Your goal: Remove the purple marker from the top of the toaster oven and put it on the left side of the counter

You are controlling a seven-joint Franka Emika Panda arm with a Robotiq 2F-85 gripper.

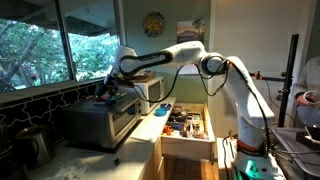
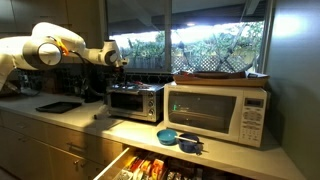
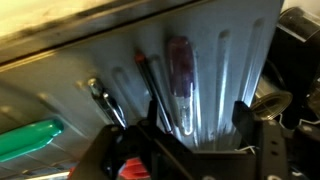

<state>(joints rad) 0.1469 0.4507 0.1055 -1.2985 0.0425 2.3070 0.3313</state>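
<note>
The claw (image 3: 200,122) hangs wide over the toaster oven (image 3: 230,60), its fingers (image 3: 243,118) spread and holding nothing. In the wrist view the purple marker (image 3: 180,75) lies flat on the ribbed metal top, reaching from the gap outward, nearer the finger on the picture's left. Its long axis runs away from the camera, crosswise to the closing line, so a straight descent should, I judge, bracket it. A black pen (image 3: 145,75) lies just beside it, roughly parallel.

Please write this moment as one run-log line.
phase: approach | gripper: open, over purple marker | purple marker: lying on toaster oven top, not gripped | placement: not done
</note>
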